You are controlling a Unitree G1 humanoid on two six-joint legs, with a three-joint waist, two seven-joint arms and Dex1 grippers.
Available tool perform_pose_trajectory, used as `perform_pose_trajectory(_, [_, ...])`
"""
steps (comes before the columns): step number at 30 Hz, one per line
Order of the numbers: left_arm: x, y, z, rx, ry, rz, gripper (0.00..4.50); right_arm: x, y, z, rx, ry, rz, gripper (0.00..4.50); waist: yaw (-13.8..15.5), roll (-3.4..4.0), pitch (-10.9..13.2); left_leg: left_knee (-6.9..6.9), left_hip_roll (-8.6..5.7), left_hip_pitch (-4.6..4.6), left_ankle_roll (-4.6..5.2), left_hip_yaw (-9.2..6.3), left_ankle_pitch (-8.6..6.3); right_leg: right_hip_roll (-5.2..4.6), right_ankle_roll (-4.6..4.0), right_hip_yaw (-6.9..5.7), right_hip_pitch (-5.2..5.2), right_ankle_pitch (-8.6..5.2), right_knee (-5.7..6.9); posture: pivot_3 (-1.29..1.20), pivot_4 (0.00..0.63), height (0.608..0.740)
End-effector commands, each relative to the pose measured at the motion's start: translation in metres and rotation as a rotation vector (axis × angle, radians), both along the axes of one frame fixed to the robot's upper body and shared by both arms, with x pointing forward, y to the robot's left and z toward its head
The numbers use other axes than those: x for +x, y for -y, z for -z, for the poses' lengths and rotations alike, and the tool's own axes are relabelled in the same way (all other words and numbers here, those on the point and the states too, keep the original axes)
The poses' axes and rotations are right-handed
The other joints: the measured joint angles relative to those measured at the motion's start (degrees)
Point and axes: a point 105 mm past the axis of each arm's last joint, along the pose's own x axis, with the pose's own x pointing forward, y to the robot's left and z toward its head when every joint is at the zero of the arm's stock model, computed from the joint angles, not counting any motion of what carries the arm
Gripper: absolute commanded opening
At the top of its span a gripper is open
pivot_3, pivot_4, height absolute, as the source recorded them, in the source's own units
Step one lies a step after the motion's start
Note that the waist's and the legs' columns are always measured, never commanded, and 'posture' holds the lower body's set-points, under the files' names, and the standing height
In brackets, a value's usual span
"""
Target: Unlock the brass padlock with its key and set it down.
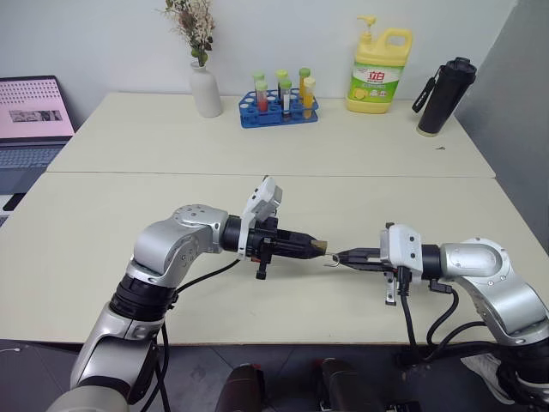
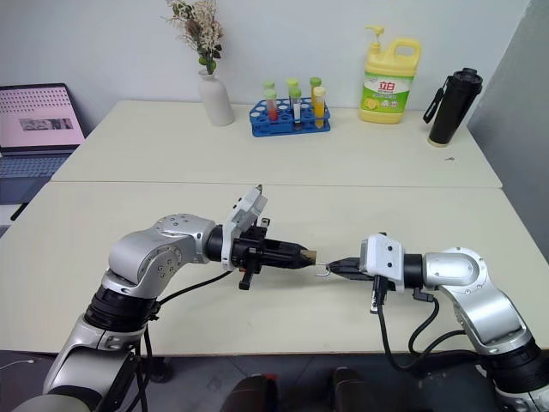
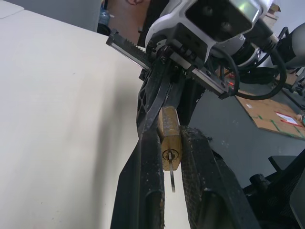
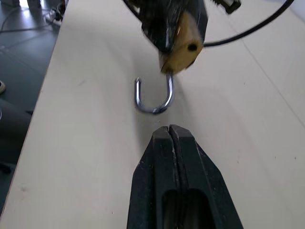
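Brass padlock (image 1: 318, 248) is sitting near the centre of the left eye view, a small golden block pinched at the tip of the left gripper (image 1: 314, 248) above the table (image 1: 257, 154). Its thin silvery shackle (image 1: 330, 260) is hanging open toward the right gripper (image 1: 340, 256), whose fingers are pressing together on nothing. In the left wrist view the padlock is showing its keyhole between the fingers (image 3: 143, 181). In the right wrist view, at the upper middle, the shackle is hooking free.
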Motion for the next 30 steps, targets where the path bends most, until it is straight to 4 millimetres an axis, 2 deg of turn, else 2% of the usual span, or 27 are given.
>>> perform_pose_trajectory(1, [0.0, -0.004, 0.002, -0.04, -0.119, -0.068, 0.17, -0.004, 0.012, -0.003, -0.017, -0.02, 0.028, 0.57, -0.02, 0.0, 0.0, 0.0, 0.01, 0.0, 0.0, -0.01, 0.0, 0.0, 0.0, -0.01, 0.0, 0.0, 0.0, 0.0, 0.15, 0.74])
perform_pose_trajectory(5, [0.0, -0.005, 0.016, -0.045, -0.249, -0.138, 0.17, -0.016, 0.013, 0.003, -0.026, -0.09, 0.01, 2.09, -0.02, 0.0, 0.0, 0.0, 0.04, -0.01, 0.0, -0.03, 0.0, -0.01, 0.01, -0.01, 0.0, 0.0, 0.0, 0.0, 0.15, 0.74])
perform_pose_trajectory(11, [-0.007, -0.005, 0.056, 0.051, -0.353, -0.214, 0.17, -0.023, 0.003, 0.006, 0.024, -0.11, 0.014, 4.3, -0.1, 0.0, 0.0, 0.0, 0.05, 0.02, 0.0, -0.05, 0.0, -0.01, 0.01, -0.01, 0.0, 0.0, 0.02, 0.0, 0.15, 0.74])
perform_pose_trajectory(12, [-0.007, -0.004, 0.061, 0.058, -0.362, -0.228, 0.17, -0.022, 0.0, 0.007, 0.033, -0.107, 0.016, 4.5, -0.03, 0.0, 0.0, -0.01, 0.05, 0.02, 0.0, -0.06, 0.0, -0.01, 0.01, -0.01, 0.0, 0.0, 0.02, 0.0, 0.15, 0.74])
perform_pose_trajectory(14, [-0.006, -0.003, 0.07, 0.079, -0.376, -0.255, 0.17, -0.018, -0.003, 0.01, 0.037, -0.083, 0.025, 4.5, 0.01, 0.0, 0.0, 0.0, 0.04, 0.01, 0.0, -0.07, 0.0, -0.03, 0.01, -0.02, 0.01, 0.0, 0.02, 0.0, 0.15, 0.74])
perform_pose_trajectory(16, [0.003, -0.001, 0.081, 0.1, -0.373, -0.321, 0.17, -0.015, -0.004, 0.021, -0.018, -0.065, 0.028, 4.5, 0.03, 0.0, 0.0, 0.0, 0.03, 0.01, 0.0, -0.07, 0.0, -0.05, 0.01, -0.02, 0.01, 0.0, 0.01, 0.0, 0.15, 0.74])
perform_pose_trajectory(19, [0.004, 0.004, 0.09, 0.123, -0.358, -0.327, 0.17, -0.007, -0.006, 0.026, -0.023, -0.07, 0.065, 4.5, 0.03, -0.01, -0.01, 0.0, -0.01, 0.01, 0.0, -0.04, 0.0, -0.08, 0.01, -0.01, 0.01, 0.0, 0.01, 0.0, 0.15, 0.74])
perform_pose_trajectory(21, [0.013, 0.005, 0.094, 0.127, -0.343, -0.376, 0.17, 0.0, -0.008, 0.026, -0.018, -0.046, 0.086, 4.5, 0.02, 0.0, -0.01, -0.01, -0.01, 0.02, 0.0, -0.04, 0.0, -0.08, 0.01, 0.0, 0.01, 0.0, 0.01, 0.0, 0.15, 0.74])
perform_pose_trajectory(24, [0.016, 0.005, 0.095, 0.118, -0.345, -0.377, 0.17, 0.004, -0.007, 0.026, -0.027, -0.018, 0.094, 4.5, -0.01, 0.0, -0.01, -0.01, -0.01, 0.02, 0.0, -0.05, 0.0, -0.07, 0.01, -0.02, 0.01, 0.0, 0.01, 0.0, 0.15, 0.74])
perform_pose_trajectory(30, [0.017, 0.003, 0.098, 0.128, -0.356, -0.39, 0.17, -0.004, -0.004, 0.017, 0.002, -0.052, 0.06, 4.5, 0.0, 0.0, -0.01, -0.02, 0.0, 0.02, 0.0, -0.05, 0.0, -0.06, 0.01, -0.01, 0.01, 0.0, 0.01, 0.0, 0.15, 0.74])
